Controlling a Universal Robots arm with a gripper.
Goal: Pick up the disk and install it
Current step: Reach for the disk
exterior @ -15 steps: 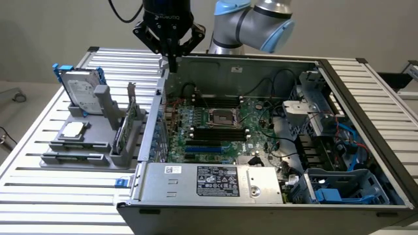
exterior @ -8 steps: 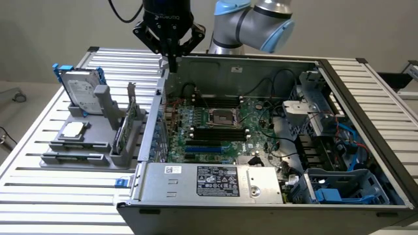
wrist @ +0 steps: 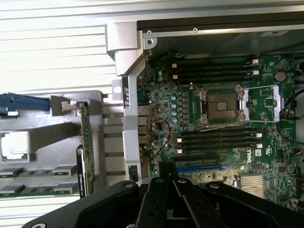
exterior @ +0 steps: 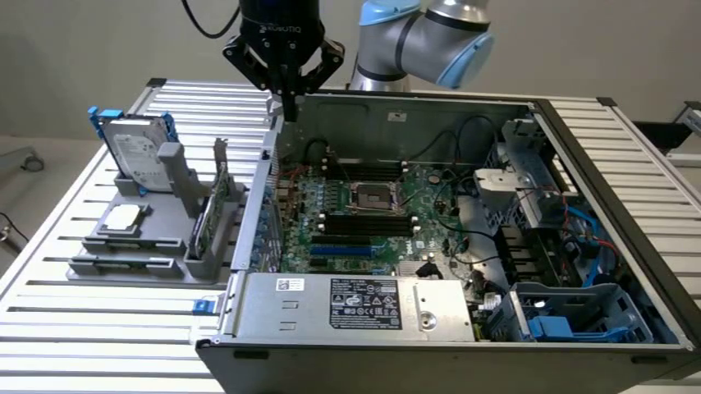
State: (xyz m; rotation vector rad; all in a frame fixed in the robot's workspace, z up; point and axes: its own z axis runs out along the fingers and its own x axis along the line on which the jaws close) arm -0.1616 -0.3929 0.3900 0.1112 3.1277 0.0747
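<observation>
Over the rear wall of the open case [exterior: 438, 97]: gripper [exterior: 290, 105] pressed together, pinching nothing. Disk [exterior: 137, 148] not yet picked, upright in grey rack [exterior: 131, 267], exterior view's left, well apart. Install pending; target possibly the blue bay [exterior: 580, 316].

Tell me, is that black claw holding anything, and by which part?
Nothing is held. The gripper is shut on empty air above the open computer case wall; the disk stands upright in its grey rack at the exterior view's left, untouched.

ROBOTIQ on tool [exterior: 291, 109], DELL on motherboard [wrist: 190, 102]
</observation>
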